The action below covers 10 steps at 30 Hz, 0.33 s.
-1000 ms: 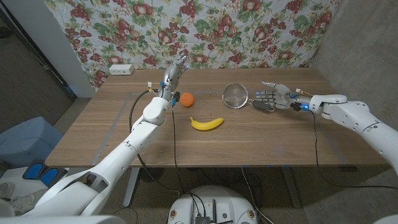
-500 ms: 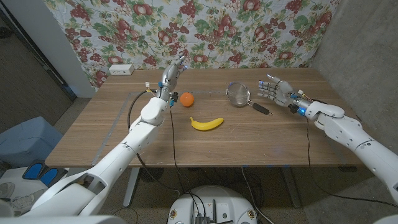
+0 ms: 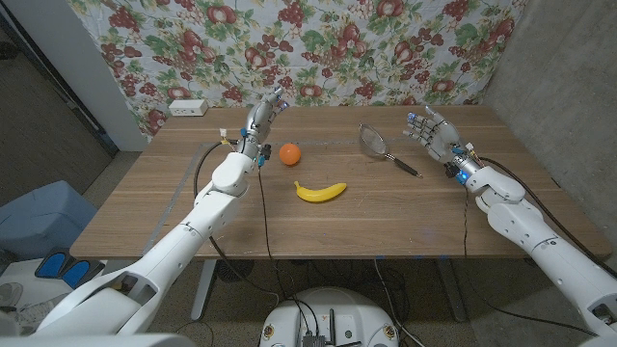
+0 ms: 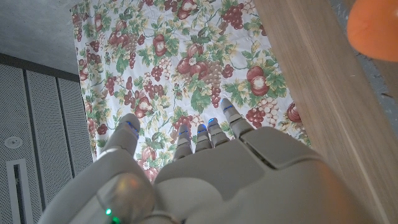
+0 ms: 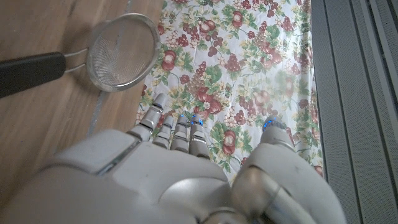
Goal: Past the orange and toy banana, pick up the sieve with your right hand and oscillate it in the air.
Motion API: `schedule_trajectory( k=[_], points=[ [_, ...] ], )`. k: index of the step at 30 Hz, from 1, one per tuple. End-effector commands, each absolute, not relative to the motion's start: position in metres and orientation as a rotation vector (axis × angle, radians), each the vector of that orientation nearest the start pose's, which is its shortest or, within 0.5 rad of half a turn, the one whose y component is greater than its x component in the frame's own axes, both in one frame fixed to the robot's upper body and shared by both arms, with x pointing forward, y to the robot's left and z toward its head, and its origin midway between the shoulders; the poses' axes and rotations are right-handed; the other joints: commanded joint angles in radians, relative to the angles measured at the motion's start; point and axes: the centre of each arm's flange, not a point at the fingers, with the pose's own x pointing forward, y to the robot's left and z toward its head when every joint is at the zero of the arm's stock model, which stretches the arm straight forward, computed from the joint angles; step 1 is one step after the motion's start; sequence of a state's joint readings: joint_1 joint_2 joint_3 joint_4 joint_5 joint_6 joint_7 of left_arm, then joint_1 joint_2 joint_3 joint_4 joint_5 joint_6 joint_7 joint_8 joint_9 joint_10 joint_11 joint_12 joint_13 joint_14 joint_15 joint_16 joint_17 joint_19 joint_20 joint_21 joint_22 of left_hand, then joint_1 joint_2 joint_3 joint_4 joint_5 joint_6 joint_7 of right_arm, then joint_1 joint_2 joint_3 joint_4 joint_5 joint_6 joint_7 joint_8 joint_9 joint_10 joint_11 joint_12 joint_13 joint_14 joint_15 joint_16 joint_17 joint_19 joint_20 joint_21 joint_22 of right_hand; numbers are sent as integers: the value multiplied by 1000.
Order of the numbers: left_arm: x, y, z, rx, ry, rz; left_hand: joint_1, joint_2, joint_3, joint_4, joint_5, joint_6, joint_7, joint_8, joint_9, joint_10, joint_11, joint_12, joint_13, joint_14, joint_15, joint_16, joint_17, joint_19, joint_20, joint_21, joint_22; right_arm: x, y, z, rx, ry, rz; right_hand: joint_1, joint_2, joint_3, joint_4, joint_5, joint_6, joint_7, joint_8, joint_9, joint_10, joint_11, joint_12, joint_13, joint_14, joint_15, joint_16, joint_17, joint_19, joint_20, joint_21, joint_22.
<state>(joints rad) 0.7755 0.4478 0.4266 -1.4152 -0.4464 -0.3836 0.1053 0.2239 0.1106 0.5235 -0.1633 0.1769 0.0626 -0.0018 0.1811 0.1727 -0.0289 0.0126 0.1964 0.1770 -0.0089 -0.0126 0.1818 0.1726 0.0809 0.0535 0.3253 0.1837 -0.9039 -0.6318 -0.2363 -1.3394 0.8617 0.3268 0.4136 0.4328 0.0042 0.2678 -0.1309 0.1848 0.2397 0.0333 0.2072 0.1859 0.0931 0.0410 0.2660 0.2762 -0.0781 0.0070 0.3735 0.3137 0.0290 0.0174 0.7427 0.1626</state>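
The sieve (image 3: 374,142), a round metal mesh bowl with a black handle (image 3: 407,169), lies on the wooden table (image 3: 193,222) right of centre. In the right wrist view its bowl (image 5: 121,53) and handle (image 5: 31,71) rest on the wood. My right hand (image 3: 430,131) is raised just right of the bowl, fingers spread and holding nothing, apart from the handle. The orange (image 3: 289,153) sits near the middle, also seen as the orange (image 4: 373,28) by the left wrist camera. The toy banana (image 3: 320,191) lies in front of it. My left hand (image 3: 266,113) is up behind the orange, fingers straight, empty.
A white box (image 3: 188,107) sits at the table's far left corner. A fruit-patterned cloth (image 3: 318,48) hangs behind the table. A cable (image 3: 265,207) runs across the wood from my left arm.
My right hand has moved from beside the handle up toward the far edge. The sieve has turned, so its bowl now lies farther right and back. The left hand barely moved.
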Motion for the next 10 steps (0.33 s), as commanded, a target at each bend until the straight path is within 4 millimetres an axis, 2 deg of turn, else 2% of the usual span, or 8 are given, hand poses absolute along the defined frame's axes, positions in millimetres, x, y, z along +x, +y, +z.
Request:
schedule_trajectory(
  k=[1, 10],
  points=[
    [615, 242, 35, 55, -826, -218, -5, -3, 9, -1, -3, 1, -7, -2, 1, -6, -6, -4, 2, -3, -6, 0, 0, 9, 1, -2, 3, 596, -335, -6, 96, -841, 367, -3, 4, -6, 3, -4, 9, -1, 4, 3, 16, 3, -1, -3, 14, 4, -3, -4, 15, -3, -6, 2],
    [618, 263, 25, 38, -801, -222, -6, -3, 10, -1, -3, 0, -6, -2, 1, -5, -7, -3, 2, -1, -6, 0, 0, 10, 1, -4, 3, 580, -314, -4, 75, -873, 288, -14, 6, -10, 4, -3, 43, 10, 9, 1, 50, 2, 1, -20, 39, -1, -8, -23, -2, 2, -35, 2]
  ],
)
